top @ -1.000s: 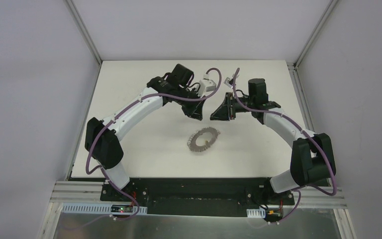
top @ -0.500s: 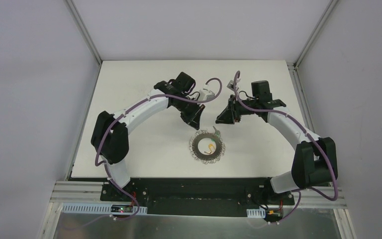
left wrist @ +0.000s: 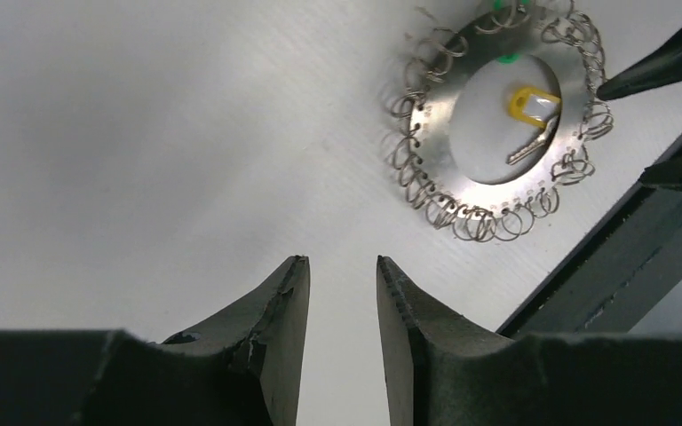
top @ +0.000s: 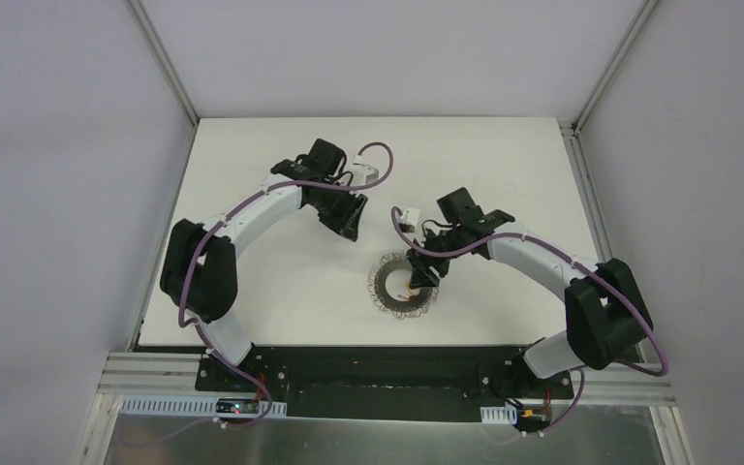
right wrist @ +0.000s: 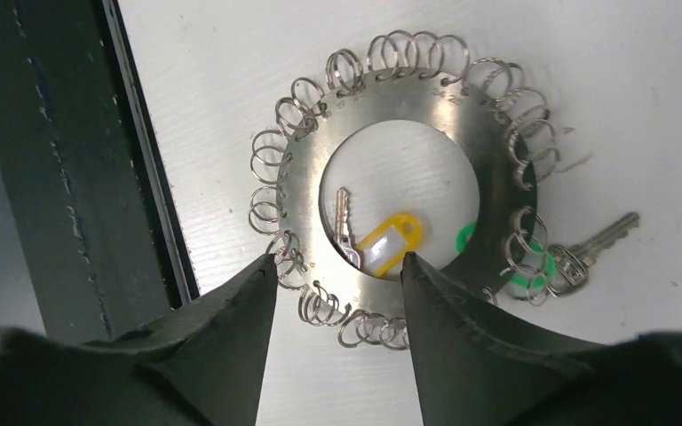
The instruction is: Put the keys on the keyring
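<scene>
On the white table [top: 504, 155] the flat dark-grey metal keyring with silver wire loops [right wrist: 400, 98] lies just under the right arm's fingers [right wrist: 231, 337], spread and empty, yellow-headed key [right wrist: 389, 244] inside its hole; the left arm's fingers [left wrist: 275, 328], slightly apart, are farther off

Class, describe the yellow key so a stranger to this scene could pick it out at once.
On the white table lies a large grey keyring fringed with wire loops. The yellow key lies inside its central hole; the green key, its only neighbour, sticks out past the rim.
</scene>
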Controlling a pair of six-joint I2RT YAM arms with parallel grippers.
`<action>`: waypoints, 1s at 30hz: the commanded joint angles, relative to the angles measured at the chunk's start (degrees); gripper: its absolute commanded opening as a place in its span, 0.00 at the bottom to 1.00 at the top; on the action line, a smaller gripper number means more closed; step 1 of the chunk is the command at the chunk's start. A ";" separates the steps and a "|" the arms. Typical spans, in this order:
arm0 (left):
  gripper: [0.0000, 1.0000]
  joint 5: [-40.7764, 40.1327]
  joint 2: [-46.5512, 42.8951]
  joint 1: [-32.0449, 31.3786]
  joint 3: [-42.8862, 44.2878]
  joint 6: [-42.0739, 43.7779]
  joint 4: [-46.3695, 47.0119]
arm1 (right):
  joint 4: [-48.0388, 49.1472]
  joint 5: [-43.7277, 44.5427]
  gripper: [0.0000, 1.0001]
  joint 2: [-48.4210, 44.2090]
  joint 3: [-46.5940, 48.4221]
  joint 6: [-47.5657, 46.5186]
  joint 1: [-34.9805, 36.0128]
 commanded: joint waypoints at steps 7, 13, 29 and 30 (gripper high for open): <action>0.40 -6.67 -8.29 9.65 -2.45 -1.05 -1.20 | -1.97 11.61 0.59 8.17 4.46 -5.58 11.62; 0.42 -5.16 -8.66 11.97 -2.57 -1.59 -0.95 | -3.61 16.29 0.66 9.69 4.29 -8.27 15.55; 0.42 -3.01 -8.72 12.16 -2.17 -1.36 -1.50 | -3.55 23.97 0.67 15.74 6.17 -8.77 20.74; 0.42 -3.02 -8.72 12.16 -2.19 -1.40 -1.50 | -2.91 25.01 0.66 15.56 5.55 -8.77 21.51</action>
